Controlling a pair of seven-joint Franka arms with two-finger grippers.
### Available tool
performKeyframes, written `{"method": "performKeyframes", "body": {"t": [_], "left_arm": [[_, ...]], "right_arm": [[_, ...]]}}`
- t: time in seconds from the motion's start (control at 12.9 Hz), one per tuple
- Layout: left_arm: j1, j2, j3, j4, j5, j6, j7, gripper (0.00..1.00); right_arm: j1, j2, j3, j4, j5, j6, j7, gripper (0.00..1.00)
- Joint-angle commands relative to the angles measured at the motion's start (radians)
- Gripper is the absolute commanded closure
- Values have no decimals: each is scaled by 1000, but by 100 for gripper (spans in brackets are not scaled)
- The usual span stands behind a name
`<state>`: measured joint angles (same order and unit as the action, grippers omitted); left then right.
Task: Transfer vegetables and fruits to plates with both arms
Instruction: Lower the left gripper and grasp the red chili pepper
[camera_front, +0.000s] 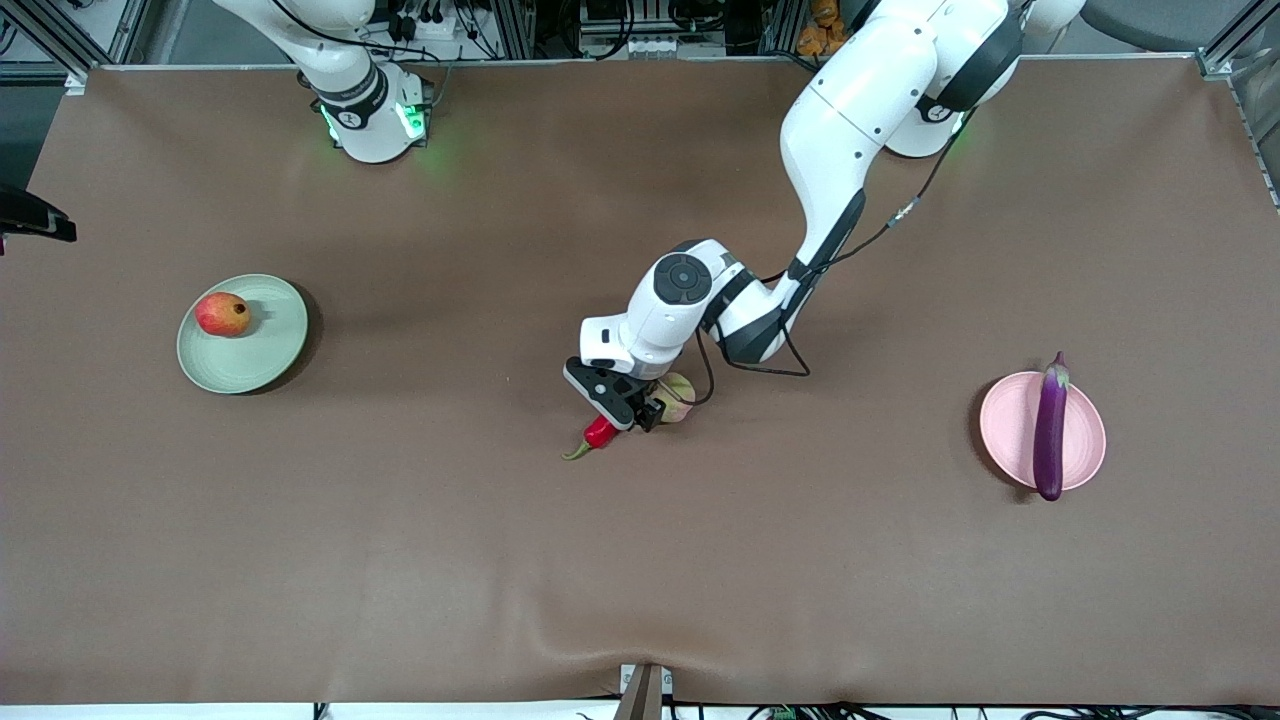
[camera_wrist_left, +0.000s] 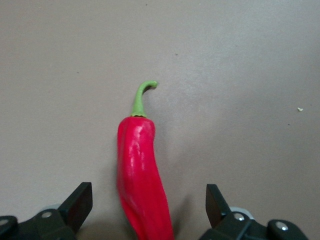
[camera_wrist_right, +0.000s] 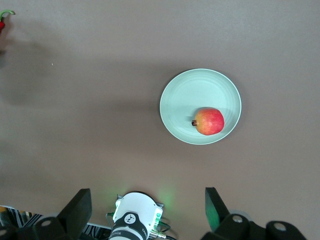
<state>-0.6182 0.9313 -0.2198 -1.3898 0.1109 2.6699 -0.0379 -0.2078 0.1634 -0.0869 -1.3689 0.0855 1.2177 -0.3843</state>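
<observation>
The apple (camera_front: 222, 314) is what you meet first: it sits on the pale green plate (camera_front: 262, 357), toward the right arm's end of the table, resting near the plate's rim rather than at its middle. In the right wrist view you see the same pair from high above, the apple (camera_wrist_right: 209, 121) on the green plate (camera_wrist_right: 186, 95), with the right gripper (camera_wrist_right: 149, 210) up in the air over the table near that arm's own base; its jaws stand wide apart and grip nothing. That arm waits.

Moving along to the middle of the table, you find the red chili pepper (camera_front: 599, 432) lying on the brown tabletop (camera_front: 400, 560), its green stem pointing mostly toward the right arm's end of the table. The peach (camera_front: 680, 396) lies just beside it, partly hidden under the left arm's wrist. The left gripper (camera_front: 632, 408) is down low over the chili. In the left wrist view you can see the chili (camera_wrist_left: 141, 175) lying lengthwise between the two fingers (camera_wrist_left: 80, 202), with clear gaps on both sides: the jaws are fully spread and have hold of nothing.

At the left arm's end of the table you reach the pale pink plate (camera_front: 1010, 425). The purple eggplant (camera_front: 1050, 428) lies across it, both ends reaching past the rim.
</observation>
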Motion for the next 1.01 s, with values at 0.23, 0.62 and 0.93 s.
{"method": "performKeyframes", "body": {"t": [0.23, 0.62, 0.93], "left_arm": [[-6, 83, 3, 14, 9, 154, 1, 0], [-6, 78, 7, 12, 13, 154, 6, 54], [-17, 60, 30, 14, 81, 154, -10, 74]], "right_arm": [[-4, -8, 3, -16, 16, -3, 15, 0], [-2, -8, 3, -16, 16, -1, 15, 0], [-1, -10, 3, -13, 16, 3, 15, 0]]}}
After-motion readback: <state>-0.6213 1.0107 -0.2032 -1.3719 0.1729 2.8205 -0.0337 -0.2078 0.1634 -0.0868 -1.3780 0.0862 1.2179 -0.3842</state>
